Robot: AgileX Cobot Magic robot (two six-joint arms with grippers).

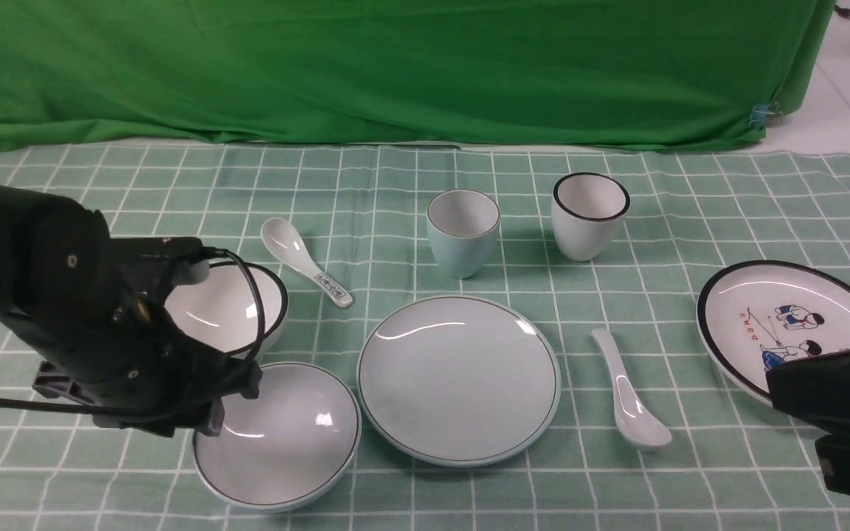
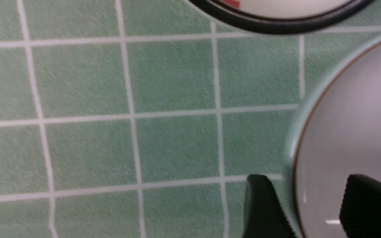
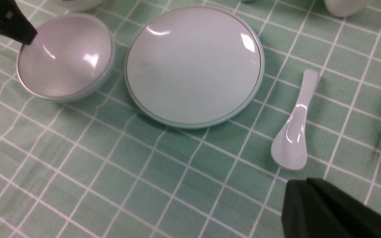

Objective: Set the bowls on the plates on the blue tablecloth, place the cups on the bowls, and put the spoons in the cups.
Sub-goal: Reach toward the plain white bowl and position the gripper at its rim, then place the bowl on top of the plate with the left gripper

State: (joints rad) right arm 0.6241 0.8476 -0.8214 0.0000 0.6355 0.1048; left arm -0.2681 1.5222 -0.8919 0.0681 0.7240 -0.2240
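One shallow glossy bowl (image 1: 285, 435), seemingly ceramic, on gridded cloth (image 1: 690, 479).

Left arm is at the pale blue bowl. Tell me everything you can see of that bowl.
The pale blue bowl is wide, shallow and round, glossy like glazed ceramic, with a thin dark line round its rim. It sits upright and empty on the blue tablecloth, close beside the pale blue plate and nearer the robot than the white bowl. The left gripper's fingers straddle its rim, spread apart.

Pale blue bowl (image 1: 277, 435) beside plate (image 1: 459, 380)
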